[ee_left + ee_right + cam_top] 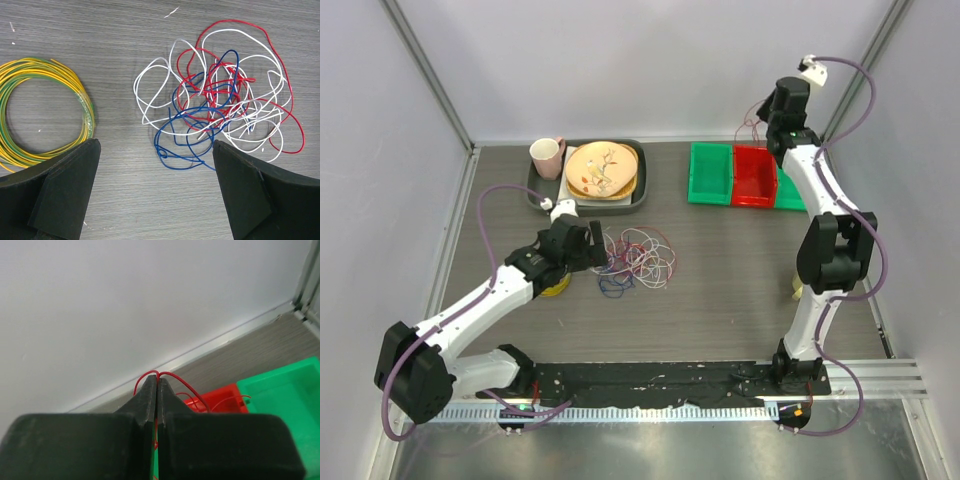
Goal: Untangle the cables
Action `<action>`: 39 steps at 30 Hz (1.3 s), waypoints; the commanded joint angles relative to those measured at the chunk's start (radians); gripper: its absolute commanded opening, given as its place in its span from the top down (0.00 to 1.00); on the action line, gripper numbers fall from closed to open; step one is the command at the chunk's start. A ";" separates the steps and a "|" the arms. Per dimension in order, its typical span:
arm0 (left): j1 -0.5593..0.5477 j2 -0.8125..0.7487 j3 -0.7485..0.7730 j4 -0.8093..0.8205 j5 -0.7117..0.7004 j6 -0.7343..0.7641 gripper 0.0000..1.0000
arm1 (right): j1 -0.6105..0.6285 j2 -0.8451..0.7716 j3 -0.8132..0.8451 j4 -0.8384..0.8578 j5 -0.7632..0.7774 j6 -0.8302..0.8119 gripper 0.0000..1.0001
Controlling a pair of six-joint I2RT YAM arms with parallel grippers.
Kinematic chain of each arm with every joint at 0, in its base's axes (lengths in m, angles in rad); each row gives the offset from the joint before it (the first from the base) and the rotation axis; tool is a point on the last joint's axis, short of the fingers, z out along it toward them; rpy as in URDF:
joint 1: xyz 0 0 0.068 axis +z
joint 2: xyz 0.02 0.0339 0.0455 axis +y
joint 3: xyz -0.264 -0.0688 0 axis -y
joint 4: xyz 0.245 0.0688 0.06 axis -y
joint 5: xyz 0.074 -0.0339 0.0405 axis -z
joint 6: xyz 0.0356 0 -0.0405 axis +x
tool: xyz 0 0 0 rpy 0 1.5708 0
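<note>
We see our right end effector clamped tight on a red cable, raised above the red bin that sits between two green bins. Our left end effector gapes wide over the other cables, tangled on the desk. The tray carries a plate and a mug.

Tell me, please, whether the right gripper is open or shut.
Shut: the right gripper pinches a red cable, its fingers meeting with no gap and the wire looping out from between their tips.
</note>
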 commanded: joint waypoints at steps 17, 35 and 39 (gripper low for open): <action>0.020 -0.020 -0.004 0.005 -0.016 -0.009 0.00 | -0.027 0.006 -0.252 0.084 0.217 0.241 0.99; 0.025 -0.018 -0.007 0.011 -0.004 -0.009 0.00 | 0.032 0.092 -0.200 0.055 0.353 0.030 0.99; 0.027 -0.024 -0.013 0.015 -0.002 -0.010 0.00 | 0.055 0.130 -0.203 0.024 0.407 0.018 0.99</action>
